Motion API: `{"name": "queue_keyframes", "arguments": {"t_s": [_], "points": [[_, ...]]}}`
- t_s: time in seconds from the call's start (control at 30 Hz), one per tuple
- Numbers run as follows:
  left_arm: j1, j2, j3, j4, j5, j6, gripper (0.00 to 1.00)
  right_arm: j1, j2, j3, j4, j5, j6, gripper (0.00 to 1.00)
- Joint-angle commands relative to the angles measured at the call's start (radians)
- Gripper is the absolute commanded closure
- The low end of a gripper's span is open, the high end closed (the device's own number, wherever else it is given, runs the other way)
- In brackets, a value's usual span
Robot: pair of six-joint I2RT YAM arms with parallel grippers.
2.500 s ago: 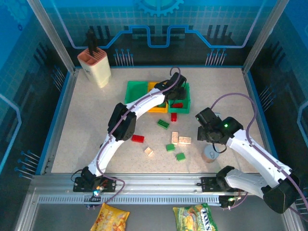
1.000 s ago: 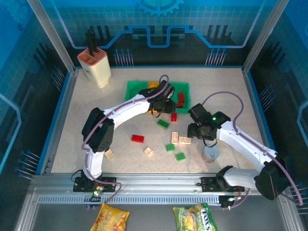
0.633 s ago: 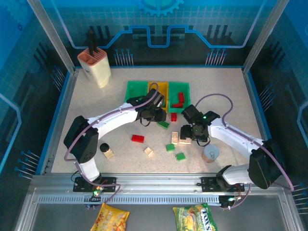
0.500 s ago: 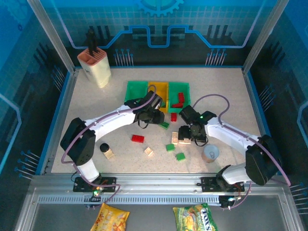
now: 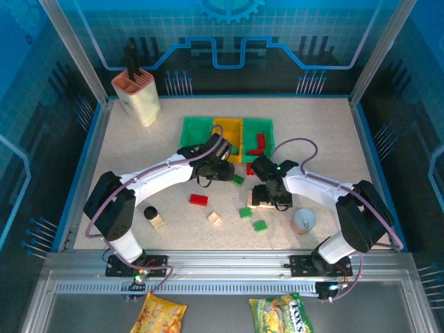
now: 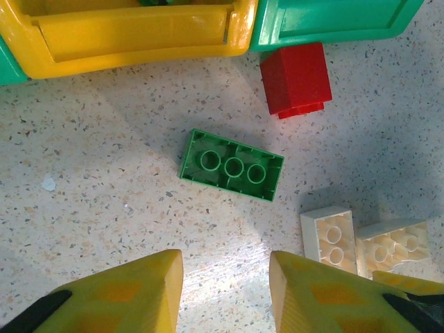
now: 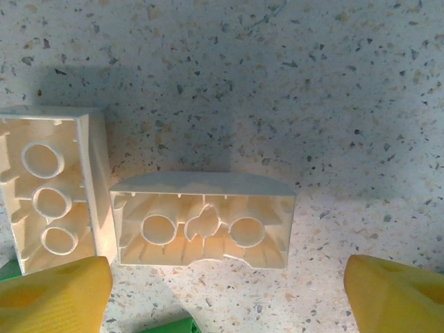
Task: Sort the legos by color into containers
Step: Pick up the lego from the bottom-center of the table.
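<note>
While right end effector [image 7: 227,277] gapes, cream lego [image 7: 205,230] centred just ahead

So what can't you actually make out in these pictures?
Top view: the right gripper covers most of the cream bricks.
Left wrist view: the top edge cuts off the yellow bin, hiding most of its contents.
Right wrist view: the bottom edge leaves just a sliver of a green brick.
</note>
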Motion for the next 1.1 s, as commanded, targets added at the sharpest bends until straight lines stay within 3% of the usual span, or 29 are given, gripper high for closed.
{"name": "queue_keyframes", "arguments": {"t_s": [0.0, 0.87, 1.07], "points": [[0.000, -0.030, -0.011, 0.015, -0.007, -0.005, 0.61, 0.015, 0.017, 0.029, -0.006, 0.011, 0.018, 0.11], [-0.001, -0.025, 0.003, -0.018, -0.015, 0.006, 0.61, 0.015, 0.089, 0.025, 0.037, 0.030, 0.031, 0.17], [0.000, -0.032, -0.003, -0.019, -0.024, 0.006, 0.61, 0.014, 0.092, 0.022, 0.039, 0.039, 0.034, 0.22]]}}
